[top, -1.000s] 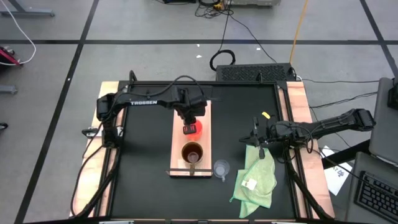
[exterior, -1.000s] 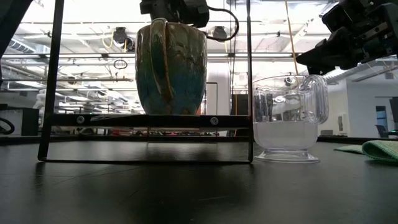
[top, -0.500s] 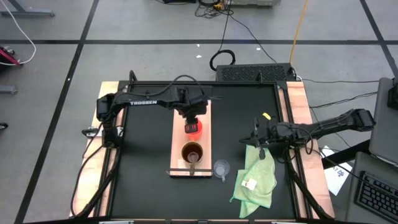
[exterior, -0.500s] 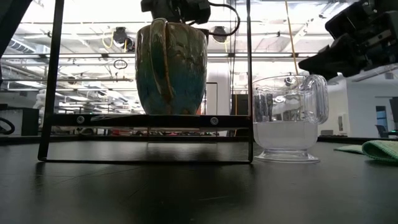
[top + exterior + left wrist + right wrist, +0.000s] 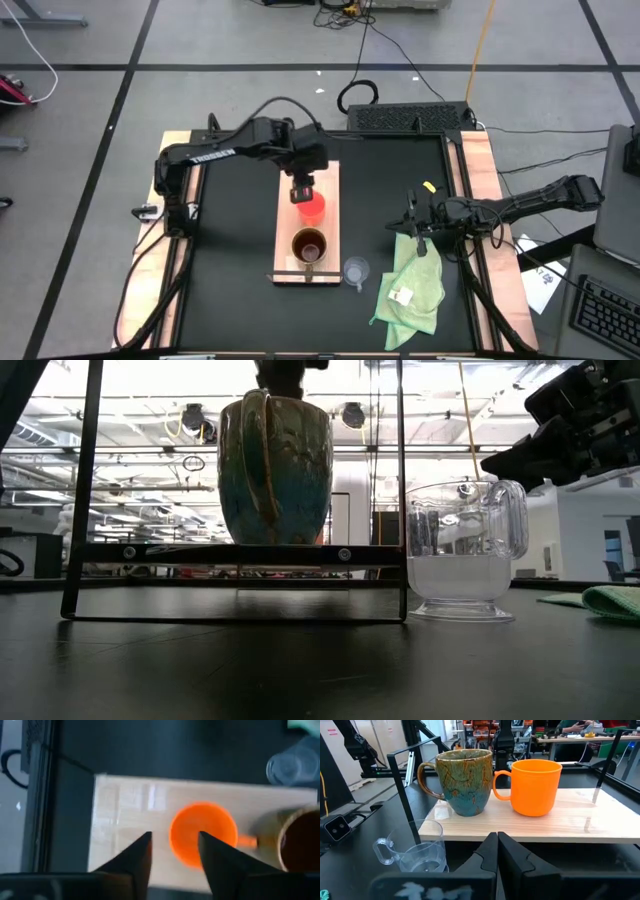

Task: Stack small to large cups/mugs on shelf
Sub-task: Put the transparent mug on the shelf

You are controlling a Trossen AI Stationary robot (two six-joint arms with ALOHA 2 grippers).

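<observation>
An orange-red mug (image 5: 313,207) and a brown mug (image 5: 308,245) stand upright on their bases on the light-wood shelf (image 5: 290,170). The orange-red mug's handle (image 5: 500,785) points at the brown mug (image 5: 465,780). A small clear glass cup (image 5: 356,270) stands on the black tabletop by the shelf's near right corner. My left gripper (image 5: 174,836) hovers open above the orange-red mug (image 5: 202,832), slightly to its far side, touching nothing. My right gripper (image 5: 496,840) is shut and empty over the green cloth (image 5: 410,285), facing the shelf (image 5: 560,827).
The shelf is a board raised on a thin dark metal frame (image 5: 235,553). In the low view the glass cup (image 5: 465,550) stands right beside the frame's post. The green cloth lies at the table's near right. A small yellow item (image 5: 428,185) lies farther back.
My left gripper has risen off the orange-red mug and drawn back a little toward the table's far edge, its arm lifting. The mug stays standing on the shelf where it was.
</observation>
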